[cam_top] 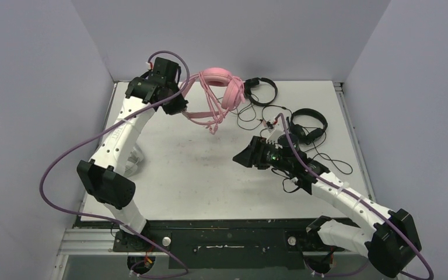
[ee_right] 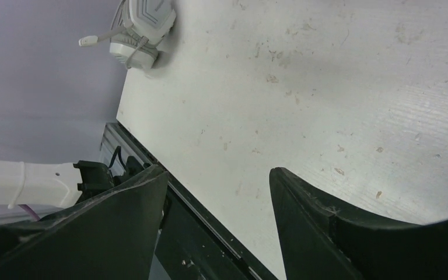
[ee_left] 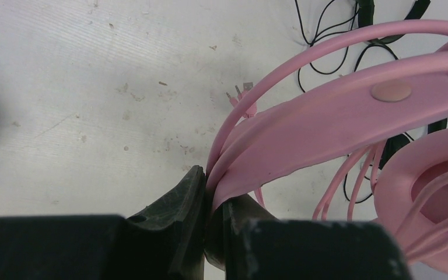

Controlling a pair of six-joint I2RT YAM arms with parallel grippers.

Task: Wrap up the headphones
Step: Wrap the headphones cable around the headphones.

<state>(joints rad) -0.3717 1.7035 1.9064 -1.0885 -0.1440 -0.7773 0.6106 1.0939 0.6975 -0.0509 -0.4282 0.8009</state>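
My left gripper (cam_top: 182, 108) is shut on the headband of the pink headphones (cam_top: 221, 87) and holds them lifted at the back of the table; the clamped band shows in the left wrist view (ee_left: 338, 119). Pink cable (cam_top: 209, 116) is looped round the band and hangs down, its plug end (ee_left: 240, 93) dangling. Two thin black headphones lie at the back right, one far (cam_top: 261, 90) and one nearer (cam_top: 309, 124), with loose black cords. My right gripper (cam_top: 238, 158) is open and empty above the table's middle. The white-grey headphones (ee_right: 140, 29) lie at the left edge behind my left arm.
Black cords (cam_top: 332, 160) trail over the right side of the table under my right arm. Purple walls close the table in at the back and sides. The dark front rail (ee_right: 210, 227) runs along the near edge.
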